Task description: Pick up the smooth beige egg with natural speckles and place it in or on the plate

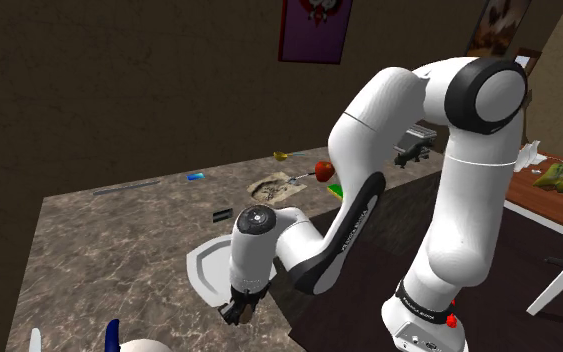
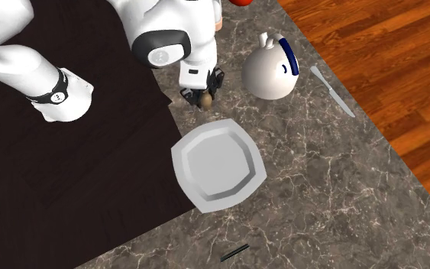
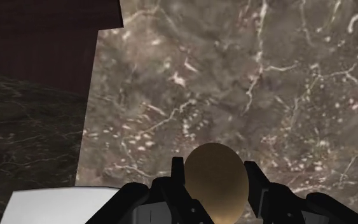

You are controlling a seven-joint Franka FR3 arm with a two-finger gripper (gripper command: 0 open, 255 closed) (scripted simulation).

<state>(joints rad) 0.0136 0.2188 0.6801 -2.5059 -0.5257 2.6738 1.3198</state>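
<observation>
Two fingers [image 3: 260,189] of our gripper [image 2: 204,93] are clamping the tan egg [image 3: 214,181] between them. We are holding it at the bench's [image 2: 320,176] edge along the stand [image 2: 91,176], near the grey plate [image 2: 217,164] lying on that edge.

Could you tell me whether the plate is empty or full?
Empty: the plate shows a bare grey face in the second exterior view; the egg is clasped in the gripper beside it.
</observation>
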